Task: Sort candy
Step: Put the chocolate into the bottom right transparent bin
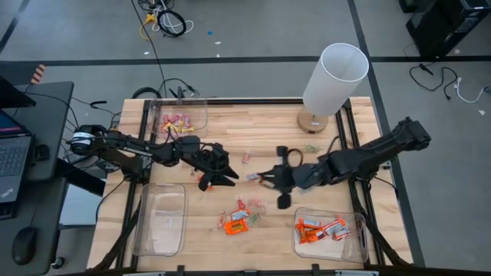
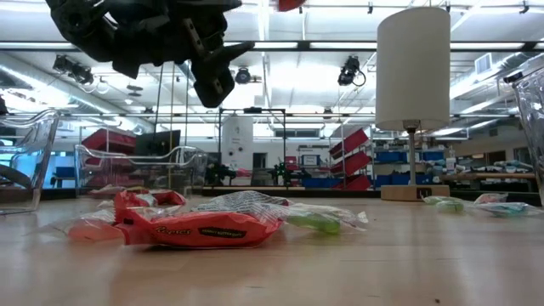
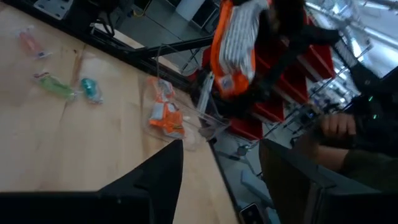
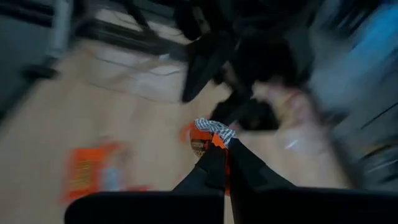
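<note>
Both arms reach in over mid-table, tips facing each other. We see the left gripper (image 1: 230, 179) raised above the wood, fingers half open, nothing between them. The right gripper (image 1: 259, 178) is just beside it, fingers pressed together on an orange candy (image 4: 205, 138) with a crimped silver end; in the left wrist view that same piece hangs in the air.

Loose candy pile (image 1: 239, 218) lies on the near-centre boards, below both grippers: orange packs with a green-wrapped piece against them. A few more green and pink pieces (image 1: 311, 148) lie by the lamp (image 1: 332, 86).

Orange pieces sit in the near-right bin (image 1: 360, 247), pink/yellow ones in the far-left bin (image 1: 205, 116); the near-left bin (image 1: 181, 193) holds no candy we can see.

Open wood between pile and near-left bin. Lamp base crowds the far right corner.
</note>
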Controlling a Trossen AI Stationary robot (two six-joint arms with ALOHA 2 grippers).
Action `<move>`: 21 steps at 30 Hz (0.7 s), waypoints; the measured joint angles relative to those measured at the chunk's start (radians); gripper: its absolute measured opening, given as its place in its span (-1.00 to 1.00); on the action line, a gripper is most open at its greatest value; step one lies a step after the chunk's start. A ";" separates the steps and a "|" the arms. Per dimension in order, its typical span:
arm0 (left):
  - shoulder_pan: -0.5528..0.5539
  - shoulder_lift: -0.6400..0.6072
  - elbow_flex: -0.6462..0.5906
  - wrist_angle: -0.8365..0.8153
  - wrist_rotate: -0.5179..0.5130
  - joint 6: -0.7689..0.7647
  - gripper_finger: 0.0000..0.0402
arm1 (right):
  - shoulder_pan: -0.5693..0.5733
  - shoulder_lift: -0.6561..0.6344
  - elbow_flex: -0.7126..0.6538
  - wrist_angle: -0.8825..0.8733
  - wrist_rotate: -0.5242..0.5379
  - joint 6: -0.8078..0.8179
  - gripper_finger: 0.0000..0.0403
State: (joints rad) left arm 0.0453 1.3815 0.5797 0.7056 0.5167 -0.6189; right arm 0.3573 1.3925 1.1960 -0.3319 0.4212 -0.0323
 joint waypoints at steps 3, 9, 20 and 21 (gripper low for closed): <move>0.001 0.000 0.000 -0.026 -0.002 0.036 0.06 | -0.018 -0.066 0.001 -0.145 -0.176 0.194 -1.00; 0.001 0.000 0.000 -0.023 -0.002 0.043 0.06 | -0.017 -0.147 0.001 -0.352 -0.465 0.440 -1.00; 0.001 0.000 0.000 -0.044 -0.002 0.120 0.06 | 0.148 -0.120 0.000 -0.595 -0.601 0.800 -1.00; 0.001 0.000 0.000 -0.044 -0.002 0.121 0.06 | 0.168 -0.116 0.000 -0.595 -0.601 0.832 -1.00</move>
State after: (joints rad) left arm 0.0460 1.3819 0.5797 0.6621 0.5149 -0.4984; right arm 0.5249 1.2761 1.1961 -0.9268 -0.1802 0.7996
